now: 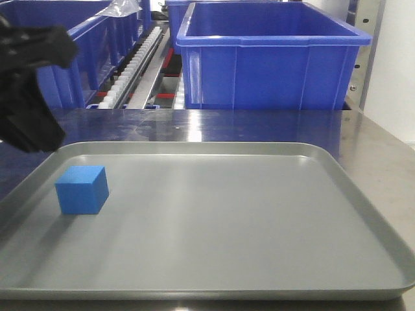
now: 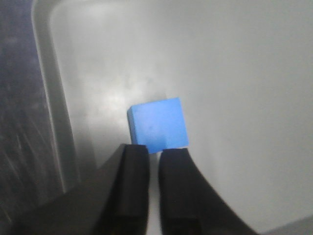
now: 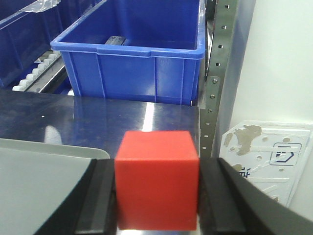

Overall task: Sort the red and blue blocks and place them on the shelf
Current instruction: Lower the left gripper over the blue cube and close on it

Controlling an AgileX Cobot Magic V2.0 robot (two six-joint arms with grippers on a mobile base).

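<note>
left hand (image 2: 153,152) partly open, empty, overlapping blue block (image 2: 158,122) | right hand (image 3: 156,166) gripping red block (image 3: 157,188), underside cropped

- Front view: raised above the table, faces across the tray (image 1: 259,227) toward the shelf (image 1: 139,63) and big bin (image 1: 272,71).
- Left wrist view: steeply downward, close on the blue block (image 2: 159,125). Shares block and tray corner with front.
- Right wrist view: level, faces the shelf, red block (image 3: 157,178) very near. Shares bin with front.

Left claw (image 1: 32,91), blurred, cropped by left edge.
</note>
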